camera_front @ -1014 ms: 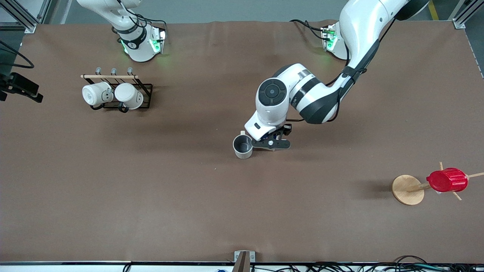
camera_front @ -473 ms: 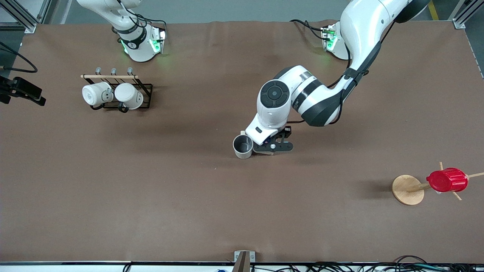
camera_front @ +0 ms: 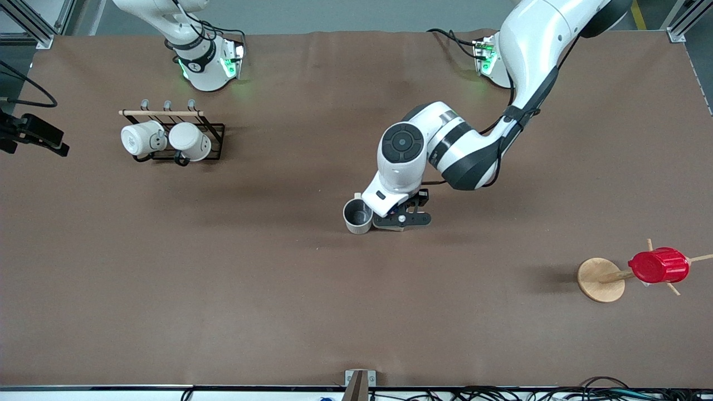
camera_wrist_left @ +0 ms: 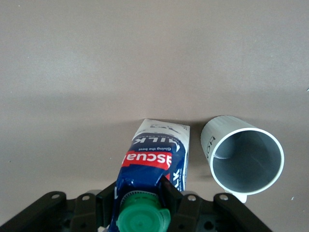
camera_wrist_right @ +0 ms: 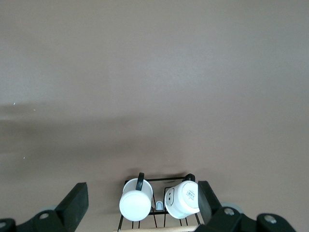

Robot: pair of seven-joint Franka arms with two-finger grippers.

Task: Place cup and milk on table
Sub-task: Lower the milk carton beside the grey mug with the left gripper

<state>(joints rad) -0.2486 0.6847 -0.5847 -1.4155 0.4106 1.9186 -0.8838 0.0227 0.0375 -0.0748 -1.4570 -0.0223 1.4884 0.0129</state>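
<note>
The pale grey cup (camera_front: pixel 357 216) stands upright on the brown table (camera_front: pixel 223 289) near its middle, also seen in the left wrist view as the cup (camera_wrist_left: pixel 244 162) with a dark grey inside. My left gripper (camera_front: pixel 401 219) is right beside it, toward the left arm's end of the table. Its jaws are shut on the blue and white milk (camera_wrist_left: pixel 154 164) just below the green cap, left gripper (camera_wrist_left: pixel 144 195). The carton's base is at or just above the table. In the front view the wrist hides the carton. My right gripper (camera_wrist_right: pixel 143 205) hangs open and empty high over the mug rack.
A black wire rack (camera_front: pixel 214 142) with two white mugs (camera_front: pixel 167 139) stands toward the right arm's end. A red ribbed cup (camera_front: pixel 658 265) hangs on a wooden mug tree (camera_front: pixel 600 280) toward the left arm's end, nearer to the front camera.
The left hand has shifted a little beside the cup, still holding the milk. The cup and the other objects on the table have not moved.
</note>
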